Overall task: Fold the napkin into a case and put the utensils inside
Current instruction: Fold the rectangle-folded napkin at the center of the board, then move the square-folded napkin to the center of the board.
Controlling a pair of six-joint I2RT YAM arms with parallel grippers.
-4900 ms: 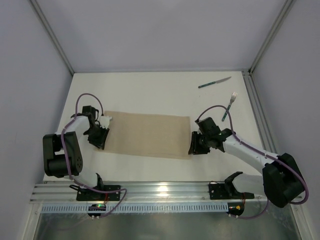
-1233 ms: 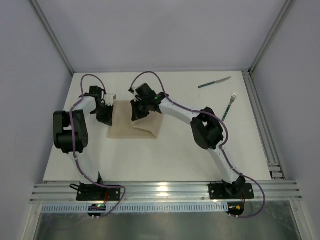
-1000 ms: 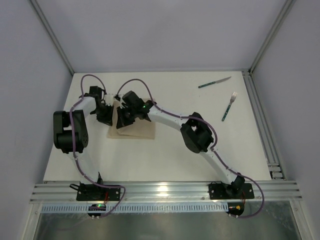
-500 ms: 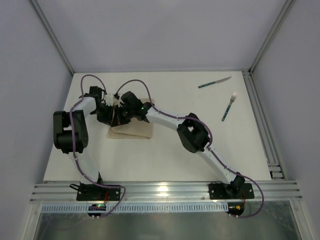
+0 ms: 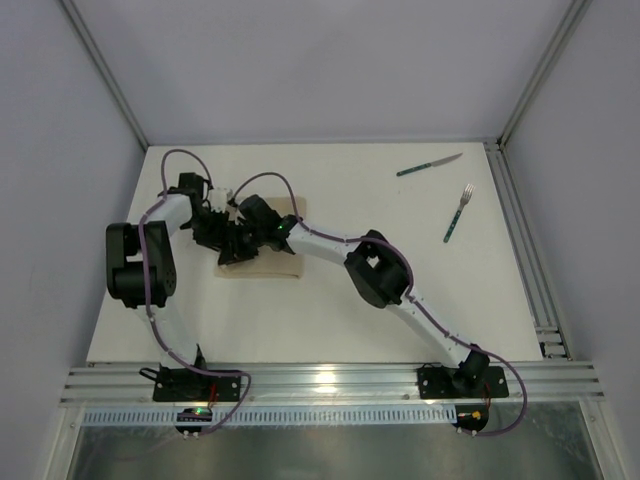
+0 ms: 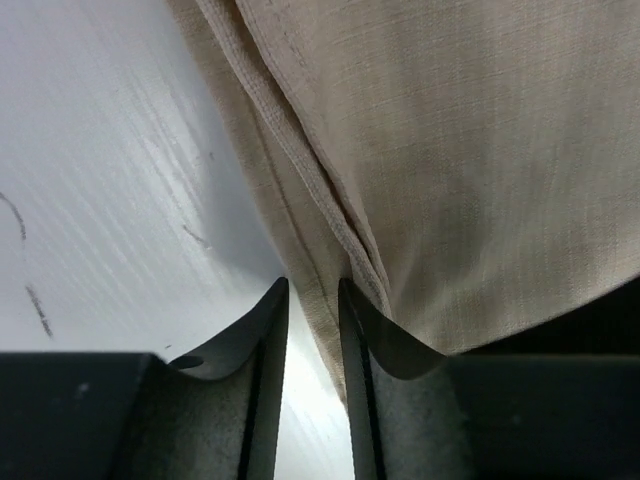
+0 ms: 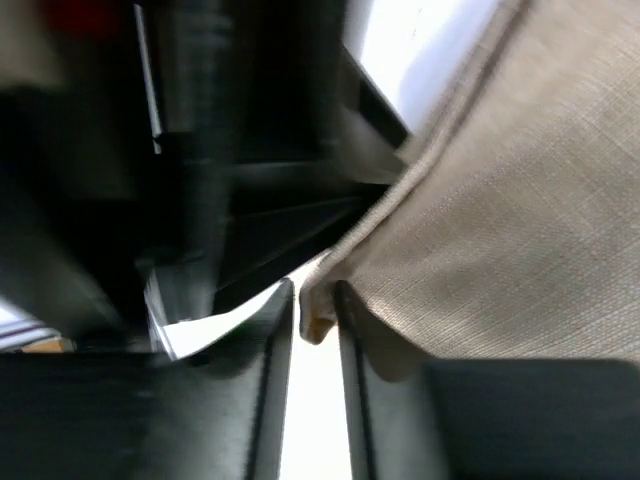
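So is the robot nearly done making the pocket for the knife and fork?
Not yet. The napkin is folded over on itself. The left tool and right tool are at its left edge, cloth between their fingers. The knife and fork lie far right, not tucked in.

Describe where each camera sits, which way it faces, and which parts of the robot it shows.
Top external: above and behind the robot, looking down on the table; left arm, right arm, napkin, knife and fork show.
Left wrist: on the left arm, looking past the left gripper at the napkin's hem and the table.
Right wrist: on the right arm, looking past the right gripper at the napkin.
Shared: both wrist views show the napkin's edge.
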